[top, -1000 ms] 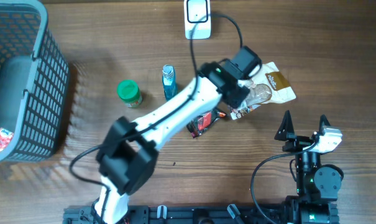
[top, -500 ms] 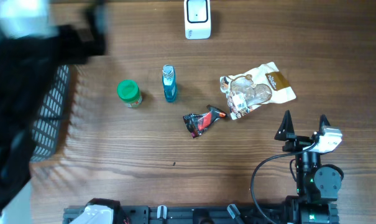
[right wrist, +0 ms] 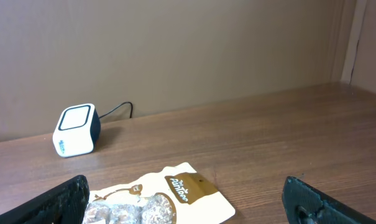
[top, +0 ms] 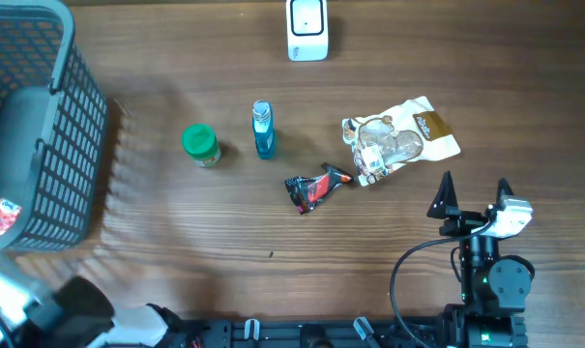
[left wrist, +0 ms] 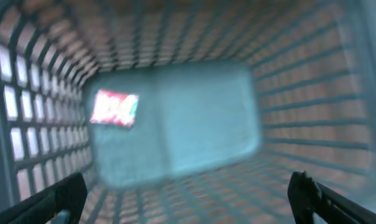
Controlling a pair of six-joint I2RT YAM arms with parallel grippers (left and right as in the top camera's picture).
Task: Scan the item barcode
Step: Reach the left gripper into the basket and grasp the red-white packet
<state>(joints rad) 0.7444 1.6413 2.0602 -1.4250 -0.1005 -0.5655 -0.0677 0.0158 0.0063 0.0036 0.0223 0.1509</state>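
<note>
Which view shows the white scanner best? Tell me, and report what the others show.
Right wrist: the white scanner stands whole, side-on, its dark-framed face and cable visible. Overhead shows only its top, at the frame's upper edge. Left wrist looks into the basket and shows none of it.

Table point(top: 224, 232): brown wood, grain running left to right — matte.
Wall point(right wrist: 175, 50): plain tan, meeting the table's far edge.
Light: soft, even — faint shadows.

We're looking down into a grey mesh basket point(left wrist: 299, 93), pic v. blurred. A red-white packet point(left wrist: 114, 108) lies on its floor near the left wall. Left gripper point(left wrist: 188, 199) fingertips show at btm corners, spread wide.
</note>
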